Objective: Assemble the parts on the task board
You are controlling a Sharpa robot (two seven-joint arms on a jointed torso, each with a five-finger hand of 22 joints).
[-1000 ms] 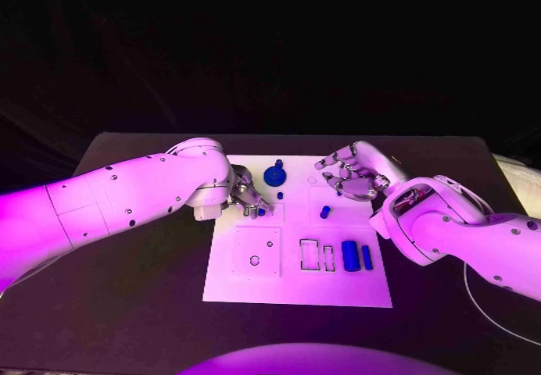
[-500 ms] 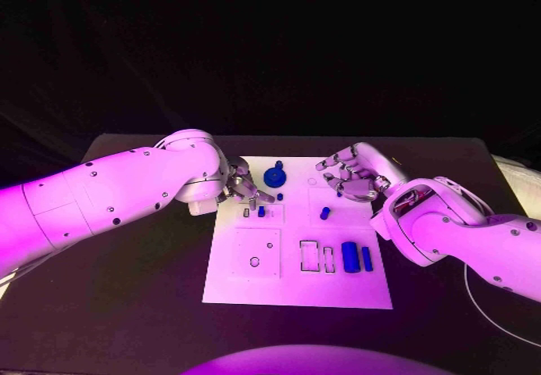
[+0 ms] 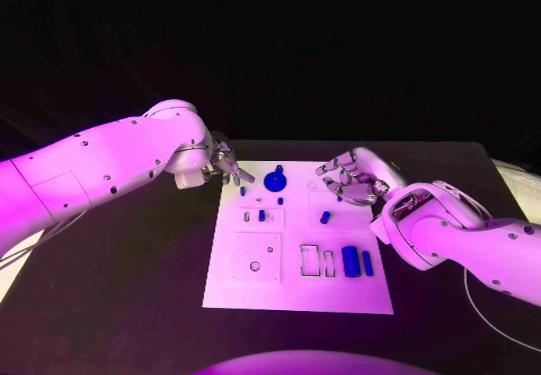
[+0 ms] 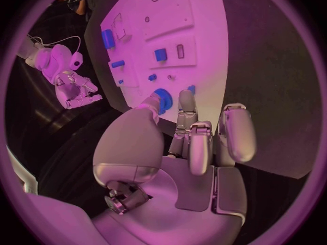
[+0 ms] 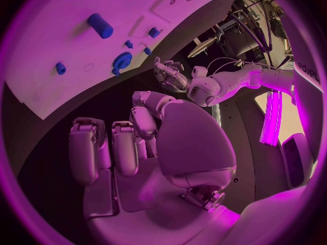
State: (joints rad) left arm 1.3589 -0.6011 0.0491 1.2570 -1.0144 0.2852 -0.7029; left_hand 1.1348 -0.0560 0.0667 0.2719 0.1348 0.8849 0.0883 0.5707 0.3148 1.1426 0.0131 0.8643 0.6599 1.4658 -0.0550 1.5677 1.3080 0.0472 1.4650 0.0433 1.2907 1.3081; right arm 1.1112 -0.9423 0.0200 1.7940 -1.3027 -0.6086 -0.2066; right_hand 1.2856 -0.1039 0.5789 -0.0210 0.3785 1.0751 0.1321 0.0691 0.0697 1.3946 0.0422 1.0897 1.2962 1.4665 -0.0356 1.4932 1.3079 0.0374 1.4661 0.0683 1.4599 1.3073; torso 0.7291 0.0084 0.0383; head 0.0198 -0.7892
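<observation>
The white task board (image 3: 295, 281) lies mid-table. On it are a round blue disc (image 3: 275, 181), a small blue block (image 3: 262, 215), a blue peg (image 3: 324, 216), and a blue cylinder (image 3: 349, 259) beside a blue bar (image 3: 367, 262). My left hand (image 3: 226, 170) hovers over the board's far left corner, fingers loosely bent, holding nothing. In the left wrist view the left hand (image 4: 194, 141) points toward the disc (image 4: 163, 99). My right hand (image 3: 352, 178) hangs above the board's far right part, palm down, empty. The right wrist view shows its fingers (image 5: 126, 147) apart above the board (image 5: 41, 38).
The board has empty rectangular slots (image 3: 310, 258) near the cylinder and a square plate (image 3: 257, 254) at its left. Black table (image 3: 135, 297) surrounds the board on all sides. A white cable (image 3: 479, 301) lies at the table's right edge.
My left hand has drawn back from the small blue block to the board's far left corner, leaving the block on the board. The right hand has barely moved.
</observation>
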